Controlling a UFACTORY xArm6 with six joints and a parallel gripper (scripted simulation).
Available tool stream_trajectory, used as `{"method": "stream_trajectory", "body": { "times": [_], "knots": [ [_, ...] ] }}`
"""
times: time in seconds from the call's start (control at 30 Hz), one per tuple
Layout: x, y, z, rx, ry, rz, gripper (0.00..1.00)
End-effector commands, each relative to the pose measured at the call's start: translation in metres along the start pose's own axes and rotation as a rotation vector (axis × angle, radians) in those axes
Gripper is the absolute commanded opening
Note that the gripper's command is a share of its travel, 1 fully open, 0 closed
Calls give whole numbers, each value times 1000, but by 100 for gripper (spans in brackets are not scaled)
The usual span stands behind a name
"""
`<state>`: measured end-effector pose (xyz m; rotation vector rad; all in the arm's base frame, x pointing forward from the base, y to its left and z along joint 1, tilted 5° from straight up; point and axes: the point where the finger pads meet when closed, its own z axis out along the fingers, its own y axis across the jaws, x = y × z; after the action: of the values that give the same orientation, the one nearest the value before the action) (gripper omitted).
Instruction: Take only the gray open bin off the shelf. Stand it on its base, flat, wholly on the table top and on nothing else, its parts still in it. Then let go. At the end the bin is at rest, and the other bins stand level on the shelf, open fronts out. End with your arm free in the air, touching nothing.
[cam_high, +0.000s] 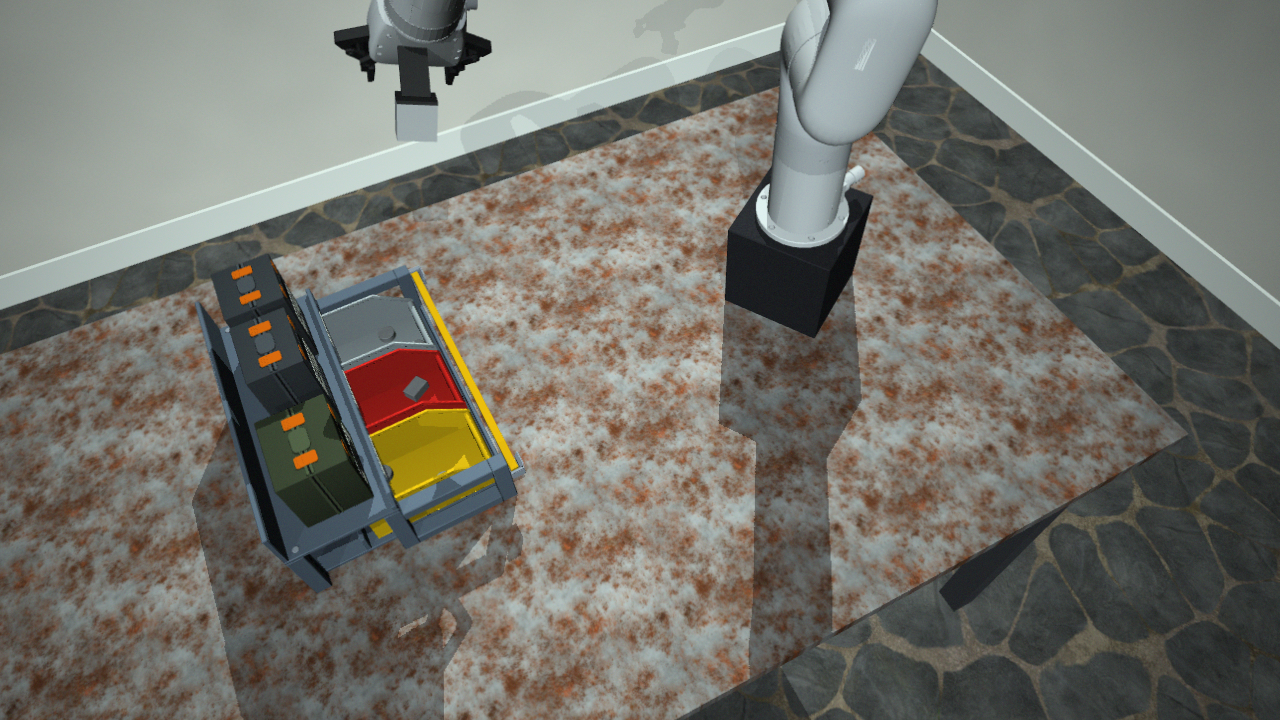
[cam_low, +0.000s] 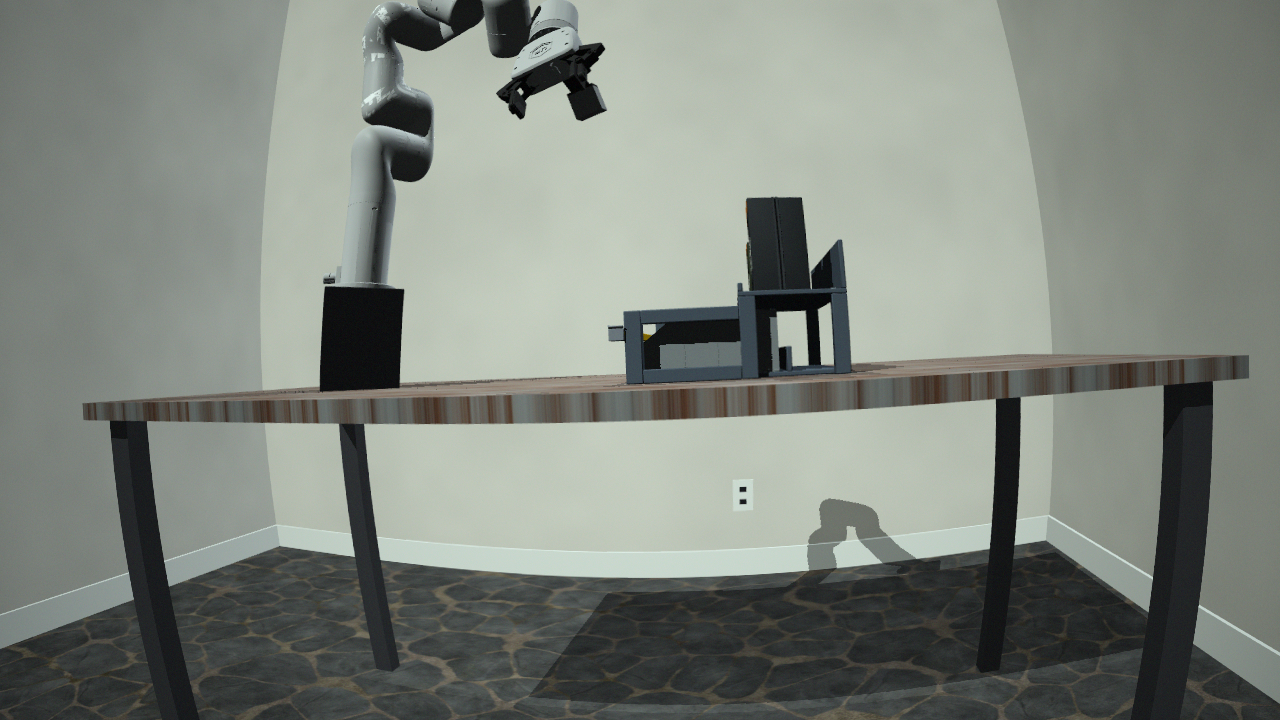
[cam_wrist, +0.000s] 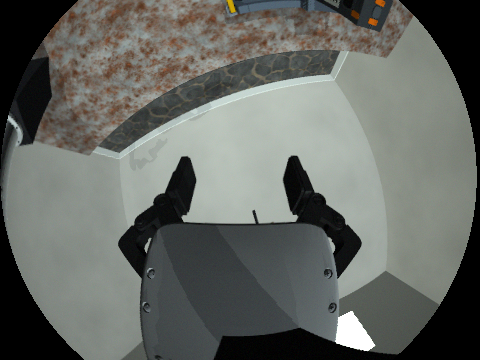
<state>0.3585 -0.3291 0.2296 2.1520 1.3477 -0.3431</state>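
Note:
The gray open bin (cam_high: 358, 329) (cam_low: 700, 357) stands on the low level of the blue-gray shelf (cam_high: 362, 289) (cam_low: 689, 314), at the end farthest from the top camera. A small round gray part (cam_high: 386, 334) lies in it. The red bin (cam_high: 384, 368) stands beside it with a gray block (cam_high: 415, 388) inside. The yellow bin (cam_high: 429, 443) stands on the top camera's side of the red one, with a small part (cam_high: 386, 471) at its edge. My gripper (cam_high: 410, 77) (cam_wrist: 239, 167) is open and empty, high above the table and well away from the gray bin. The bins are out of the wrist view.
Two dark cases (cam_high: 255, 291) (cam_high: 279, 368) and a green case (cam_high: 313, 465) stand on the shelf's higher level, behind the bins. A yellow strip (cam_high: 465, 368) runs along the shelf's front edge. The robot's black base block (cam_high: 774, 277) (cam_low: 360, 340) stands on the table (cam_high: 608, 429).

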Motion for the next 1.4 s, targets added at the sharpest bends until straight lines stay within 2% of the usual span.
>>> {"method": "stream_trajectory", "body": {
  "times": [0.0,0.47,0.63,1.03,1.2,1.37],
  "knots": [
    [-1,2,-1,-4,-1,2,100],
    [-1,2,-1,-4,-1,2,100],
    [23,-6,-44,-48,251,-47,100],
    [23,-6,-44,-48,251,-47,100],
    [47,-13,-87,-92,496,-95,100],
    [47,-13,-87,-92,496,-95,100]
  ]
}}
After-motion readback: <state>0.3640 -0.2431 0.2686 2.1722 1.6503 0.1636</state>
